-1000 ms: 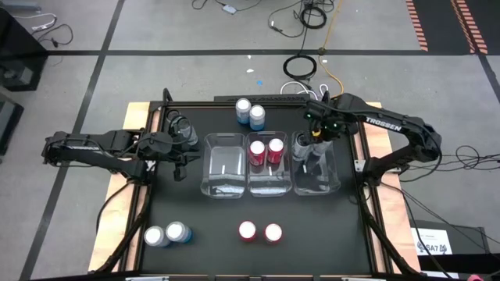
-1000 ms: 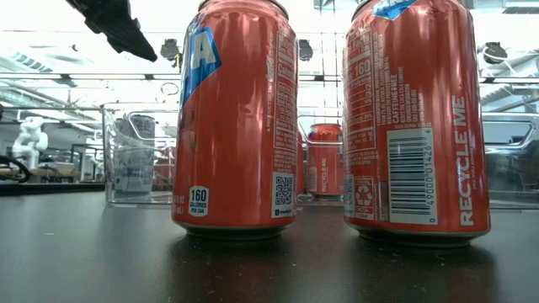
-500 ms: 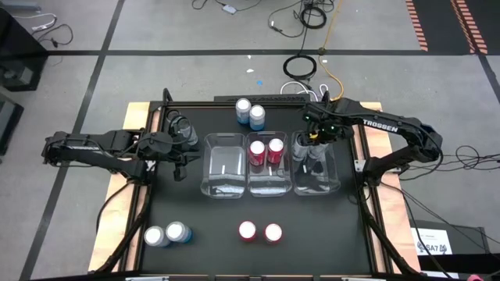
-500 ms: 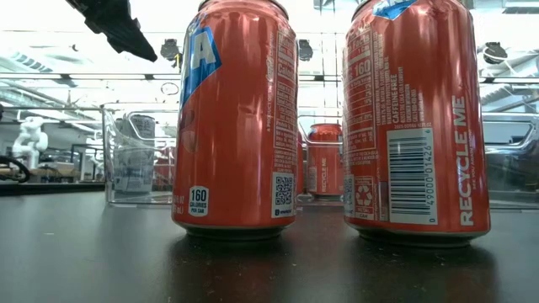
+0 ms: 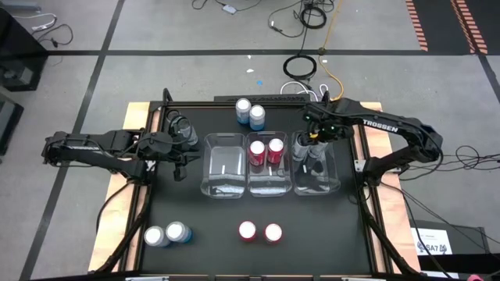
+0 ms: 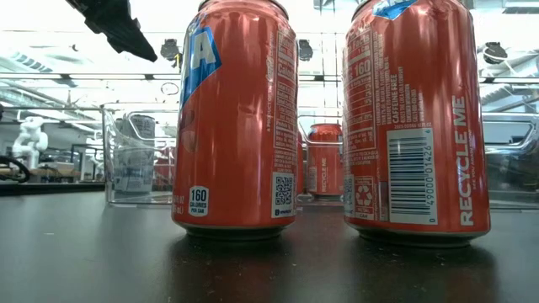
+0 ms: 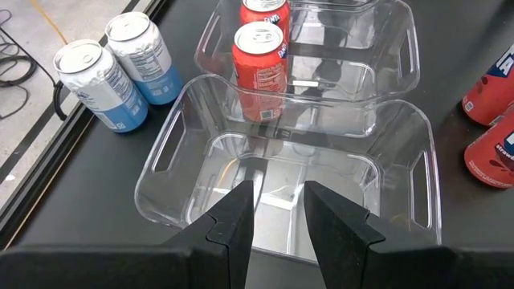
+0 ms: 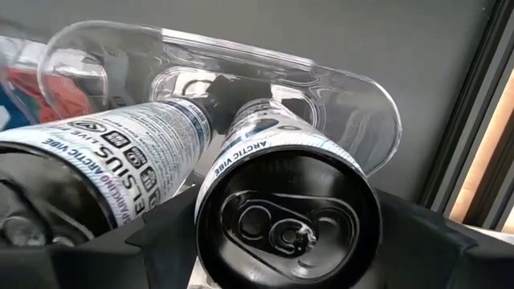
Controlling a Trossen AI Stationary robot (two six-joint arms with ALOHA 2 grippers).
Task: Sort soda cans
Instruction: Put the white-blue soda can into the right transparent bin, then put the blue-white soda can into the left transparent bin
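Note:
Three clear bins stand in a row at mid-table. The left bin (image 5: 224, 165) holds nothing. Two red cans (image 5: 266, 150) stand in the middle bin (image 5: 268, 181). My right gripper (image 5: 316, 142) points down into the right bin (image 5: 320, 179), open. Its fingers (image 8: 165, 233) flank a black-and-white can (image 8: 285, 217) that stands there beside a second such can (image 8: 104, 168). My left gripper (image 7: 279, 217) hovers left of the left bin (image 7: 289, 160), part open and empty. More cans stand on their bases on the table: two red (image 5: 259, 232), two light blue (image 5: 166, 234), two light blue (image 5: 250, 112).
The black tabletop has a raised frame (image 5: 361, 168) along its sides. The two near red cans (image 6: 236, 118) fill the low view, with the left arm's fingers (image 6: 114, 25) above them at the left. Bare tabletop lies between the bins and the near cans.
My right gripper has come down a little over the right bin, with the black-and-white can between its fingers. The left arm has kept still.

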